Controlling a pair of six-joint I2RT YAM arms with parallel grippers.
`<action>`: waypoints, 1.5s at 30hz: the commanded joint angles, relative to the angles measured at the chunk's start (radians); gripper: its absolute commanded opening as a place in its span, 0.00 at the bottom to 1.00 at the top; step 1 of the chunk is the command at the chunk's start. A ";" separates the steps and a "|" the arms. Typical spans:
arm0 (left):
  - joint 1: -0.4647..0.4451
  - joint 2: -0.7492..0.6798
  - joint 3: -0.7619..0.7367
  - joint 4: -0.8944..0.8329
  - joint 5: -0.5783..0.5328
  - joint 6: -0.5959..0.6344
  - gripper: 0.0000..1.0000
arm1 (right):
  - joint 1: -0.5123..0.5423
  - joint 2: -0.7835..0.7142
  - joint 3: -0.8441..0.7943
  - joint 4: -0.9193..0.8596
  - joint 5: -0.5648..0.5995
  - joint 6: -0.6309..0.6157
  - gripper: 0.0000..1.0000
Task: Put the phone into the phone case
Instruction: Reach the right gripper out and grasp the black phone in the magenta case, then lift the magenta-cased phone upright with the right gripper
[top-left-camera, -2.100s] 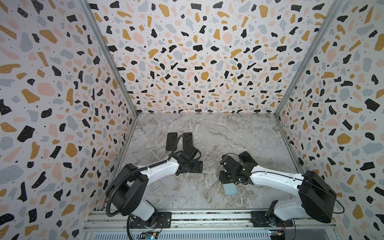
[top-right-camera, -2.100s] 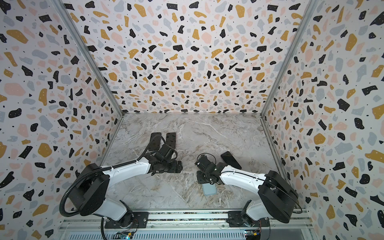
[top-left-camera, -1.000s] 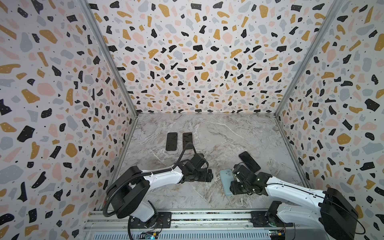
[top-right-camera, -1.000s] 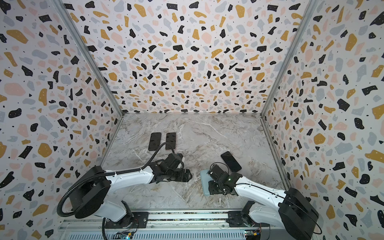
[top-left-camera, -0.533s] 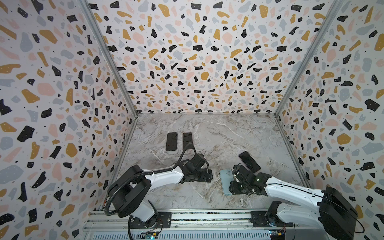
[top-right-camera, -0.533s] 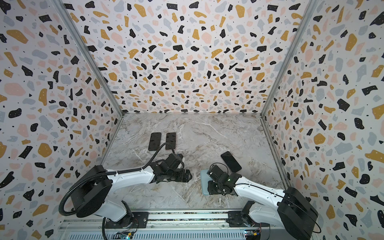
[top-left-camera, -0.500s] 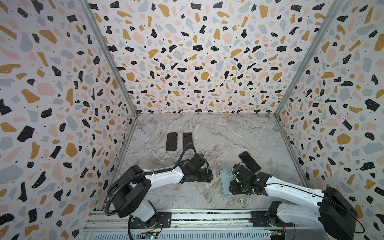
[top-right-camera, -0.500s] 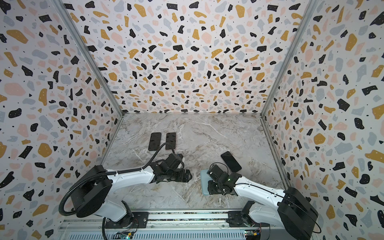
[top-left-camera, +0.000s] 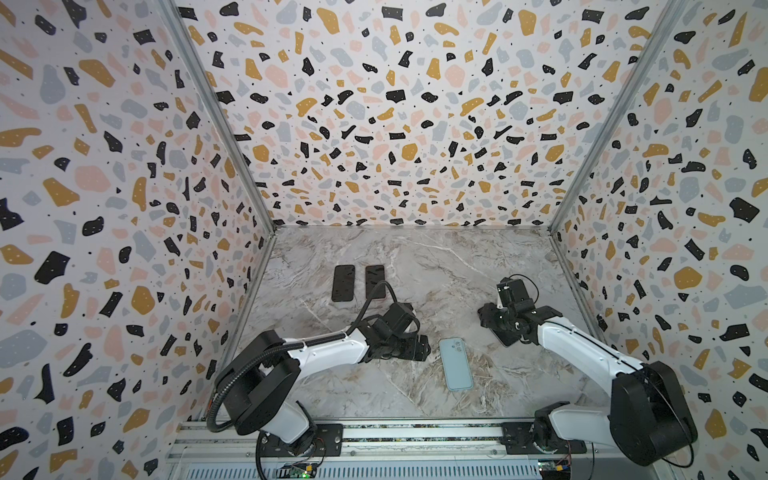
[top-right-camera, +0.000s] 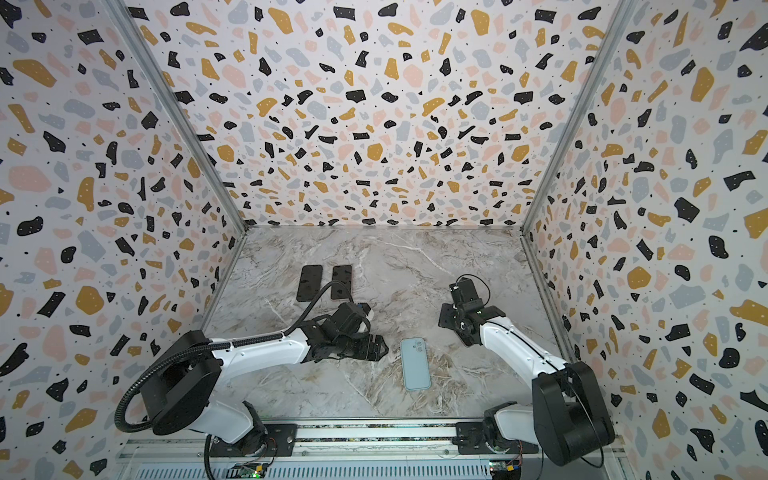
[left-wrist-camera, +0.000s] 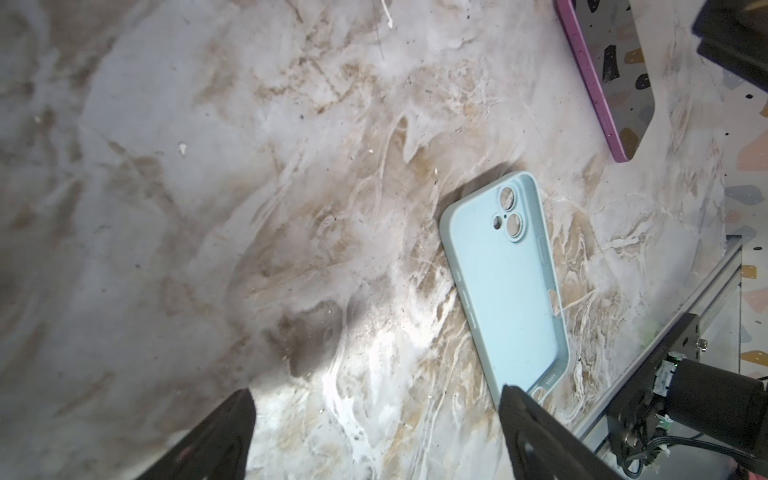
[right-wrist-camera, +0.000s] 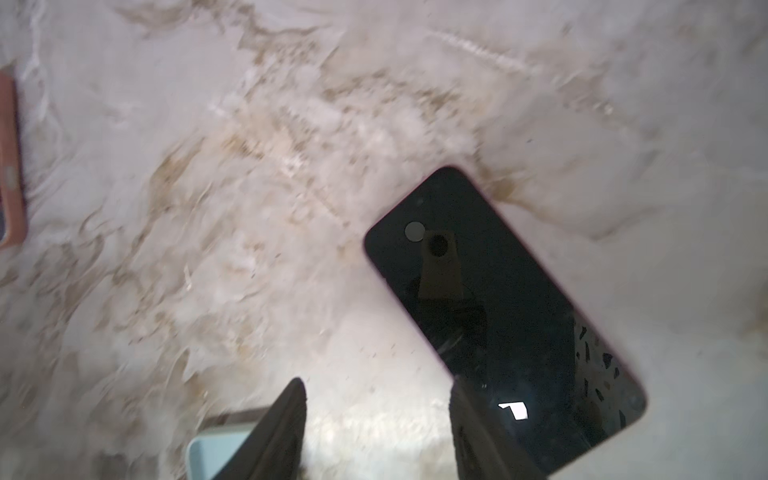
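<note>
Light-blue phone case (top-left-camera: 456, 364) flat on table (top-left-camera: 436, 266), empty. Left gripper (left-wrist-camera: 374, 392) spread wide beside it; right gripper (right-wrist-camera: 377, 381) parted (holding nothing) over dark phone (right-wrist-camera: 498, 307).

Both top views are bright, evenly lit and sharp, though the walls (top-left-camera: 104, 208) bow outward toward the edges. In the left wrist view the phone case (left-wrist-camera: 505, 282) is crisp. Just beside it the table (left-wrist-camera: 208, 166) carries a white glare patch and a dark shadow. The right wrist view is smeared with blur, and the phone (right-wrist-camera: 498, 316) screen mirrors a bright spot.
</note>
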 joint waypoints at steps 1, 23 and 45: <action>-0.005 -0.001 0.034 -0.015 0.018 0.032 0.92 | -0.075 0.064 0.038 0.092 -0.008 -0.079 0.59; -0.006 0.103 0.107 -0.017 0.077 0.069 0.92 | -0.180 0.215 0.045 0.024 -0.177 -0.147 0.75; -0.010 0.116 0.082 0.021 0.110 0.061 0.92 | 0.041 0.238 0.012 -0.125 0.005 -0.073 0.81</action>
